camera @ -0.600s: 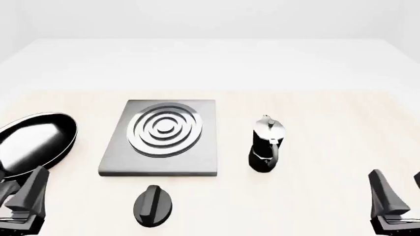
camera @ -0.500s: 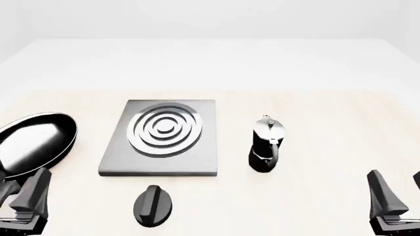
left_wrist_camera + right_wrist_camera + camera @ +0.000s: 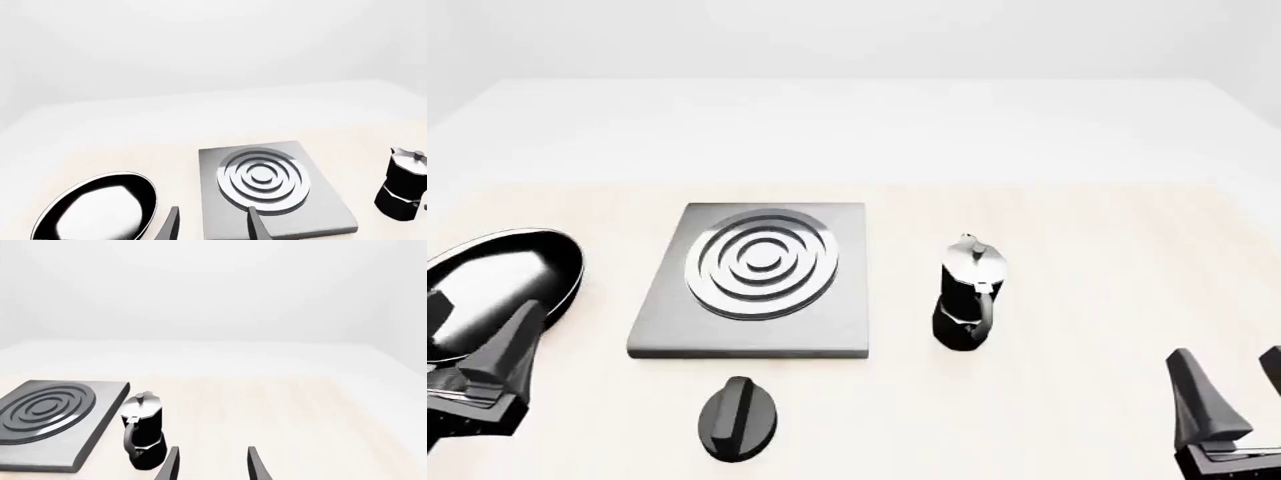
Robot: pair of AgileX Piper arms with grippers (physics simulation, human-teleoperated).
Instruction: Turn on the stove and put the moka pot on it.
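The stove (image 3: 665,330) is a flat dark-grey slab with silver ring burners in the middle of the table. Its separate black oval knob (image 3: 738,418) lies in front of it. The moka pot (image 3: 968,295), black base and silver top, stands upright to the right of the stove. My left gripper (image 3: 474,335) is open and empty at the near left, by the frying pan. My right gripper (image 3: 1234,385) is open and empty at the near right, well clear of the pot. The left wrist view shows the stove (image 3: 320,202) and pot (image 3: 403,185). The right wrist view shows the pot (image 3: 142,437) and stove (image 3: 67,445).
A shiny black frying pan (image 3: 494,290) lies left of the stove, right by my left gripper's fingers (image 3: 514,345); it also shows in the left wrist view (image 3: 100,207). Bare light wood tabletop spreads right of the pot.
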